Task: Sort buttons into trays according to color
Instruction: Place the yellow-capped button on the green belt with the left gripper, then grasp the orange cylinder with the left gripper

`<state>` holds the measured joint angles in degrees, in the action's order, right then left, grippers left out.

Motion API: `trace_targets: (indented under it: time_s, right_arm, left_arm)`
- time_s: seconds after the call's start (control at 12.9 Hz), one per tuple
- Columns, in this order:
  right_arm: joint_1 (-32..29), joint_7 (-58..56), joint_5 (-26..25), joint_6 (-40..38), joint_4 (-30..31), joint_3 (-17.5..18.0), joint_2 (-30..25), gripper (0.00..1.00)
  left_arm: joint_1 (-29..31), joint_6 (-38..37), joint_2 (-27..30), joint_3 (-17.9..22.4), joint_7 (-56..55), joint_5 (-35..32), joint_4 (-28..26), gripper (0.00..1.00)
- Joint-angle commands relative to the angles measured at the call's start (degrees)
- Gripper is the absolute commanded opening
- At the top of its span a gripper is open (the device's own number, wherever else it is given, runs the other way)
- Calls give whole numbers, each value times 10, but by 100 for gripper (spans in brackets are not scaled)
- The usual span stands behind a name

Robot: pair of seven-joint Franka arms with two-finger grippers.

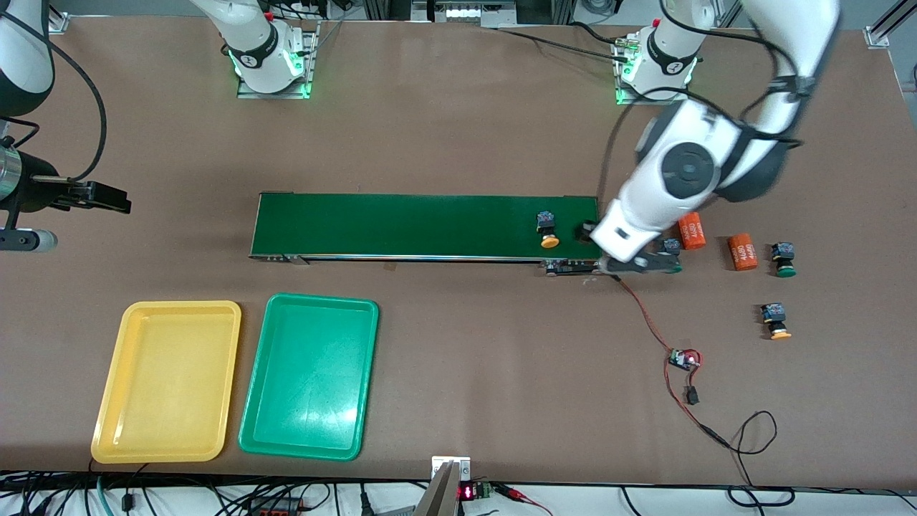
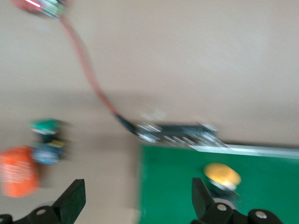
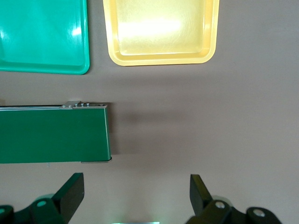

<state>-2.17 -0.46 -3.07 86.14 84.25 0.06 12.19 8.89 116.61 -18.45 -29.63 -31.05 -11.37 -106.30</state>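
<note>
A yellow-capped button (image 1: 549, 231) (image 2: 222, 176) lies on the dark-green belt (image 1: 426, 226) near the left arm's end. My left gripper (image 1: 625, 247) (image 2: 138, 203) hangs open over that belt end, one finger beside this button, nothing between the fingers. A green-capped button (image 1: 672, 248) (image 2: 46, 139) sits just off the belt, partly hidden by the hand. Another green one (image 1: 783, 259) and another yellow one (image 1: 776, 320) lie toward the left arm's end. The yellow tray (image 1: 168, 380) (image 3: 161, 32) and green tray (image 1: 309, 376) (image 3: 42, 37) hold nothing. My right gripper (image 1: 107, 197) (image 3: 135, 192) waits open over bare table.
Two orange cylinders (image 1: 691, 231) (image 1: 742, 252) lie by the loose buttons; one shows in the left wrist view (image 2: 18, 170). A red wire runs from the belt's end to a small circuit board (image 1: 684, 358) and on toward the table's near edge.
</note>
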Motion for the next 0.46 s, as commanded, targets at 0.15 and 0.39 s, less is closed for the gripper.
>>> trace_targets:
  time_s: [0.15, 0.39]
  right_arm:
    - [-4, -7, -1, -1, 14, 4, -11, 100]
    - [-4, -7, 0, 0, 16, 4, -12, 100]
  left_arm:
    - [151, -4, -49, -3, 96, -110, 8, 100]
    - [239, -3, -77, -3, 164, -110, -5, 100]
